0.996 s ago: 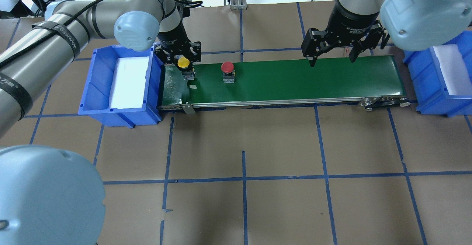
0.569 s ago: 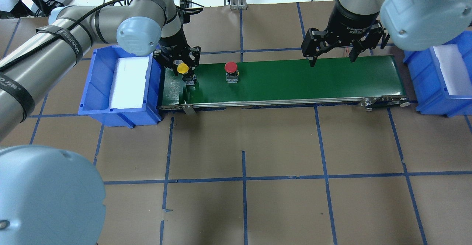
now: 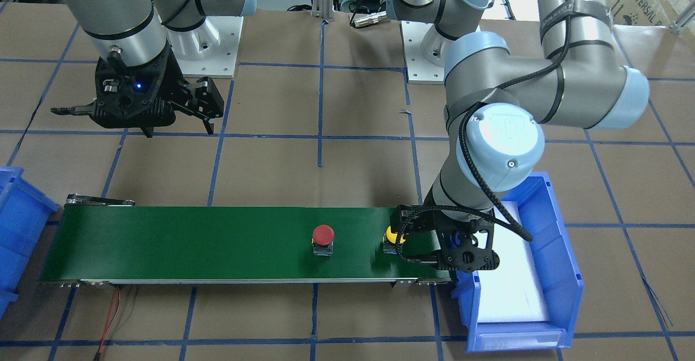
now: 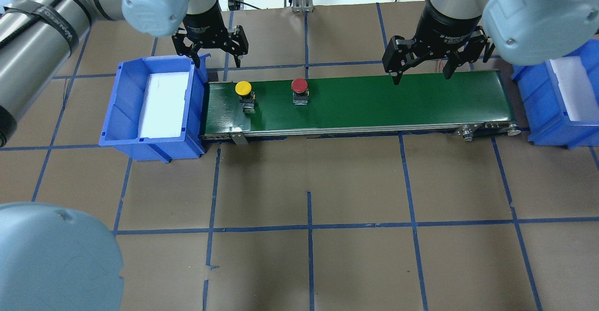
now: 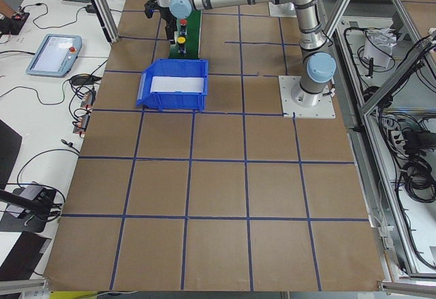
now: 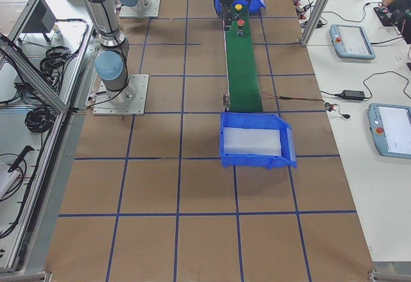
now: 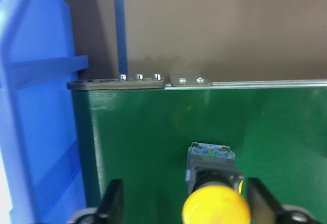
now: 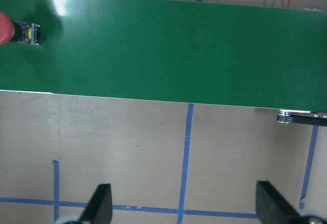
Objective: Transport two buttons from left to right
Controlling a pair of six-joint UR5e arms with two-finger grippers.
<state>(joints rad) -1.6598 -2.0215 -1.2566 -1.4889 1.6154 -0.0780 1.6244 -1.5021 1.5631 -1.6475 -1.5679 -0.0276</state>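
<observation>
Green belt [image 4: 374, 105]: runs between the left bin [image 4: 122, 114] and the right bin [image 4: 543, 128], and both buttons stand on it.
Yellow button [image 4: 245, 95]: near the belt's left end; upright, cap up, long axis vertical.
Left gripper [image 4: 211, 56]: spread wide and empty, raised over the yellow button. In the wrist view the cap sits between the fingers [image 7: 115, 203], touching neither.
Red button [image 4: 300, 91]: upright, apart from the yellow button on its left.
Right gripper [image 4: 421, 78]: spread and empty, over the bare table beside the belt, well apart from the red button.
</observation>
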